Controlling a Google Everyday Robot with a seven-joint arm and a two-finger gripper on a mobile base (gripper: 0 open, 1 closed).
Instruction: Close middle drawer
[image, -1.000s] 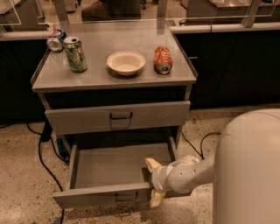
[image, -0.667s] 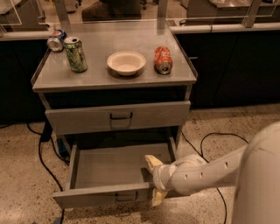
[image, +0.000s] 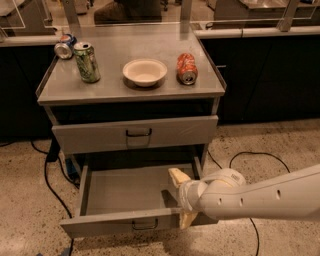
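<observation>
Ok, end effector (image: 179, 199): low in the pic, right of ctr, at the right end of the mid drawer's front panel.
Fingers (image: 177, 177): tan, spread apart. One reaches into the tray, the other hangs down outside the front, w/ the panel's end btwn them. Whether either touches the panel: can't tell.
Arm (image: 260, 197): white, comes in from the pic's right edge, roughly level, small dark dots along its side.
Mid drawer (image: 125, 190): grey metal, pulled well out toward the camera, lowest thing on the cabinet. Flat tray floor and low side walls open to view.
Loop handle (image: 145, 225): thin, at ctr of the mid drawer's front, left of the end effector, apart from it.
Top drawer (image: 95, 136): grey front right above the open tray, set further back than the mid drawer's front.
Black handle (image: 138, 133): ctr of the top drawer's front.
Worktop (image: 115, 89): grey metal top of the cabinet, raised lips at the sides.
Bowl (image: 145, 72): pale, upright, approx ctr of the worktop.
Orange can (image: 186, 68): on its side just right of the bowl, end facing the camera.
Green can (image: 87, 62): upright, left of the bowl, apart from it.
Blue can (image: 64, 46): on its side at the back-left corner, just behind the green can.
Floor (image: 25, 215): speckled.
Cables (image: 47, 180): black, on the floor both sides of the cabinet.
</observation>
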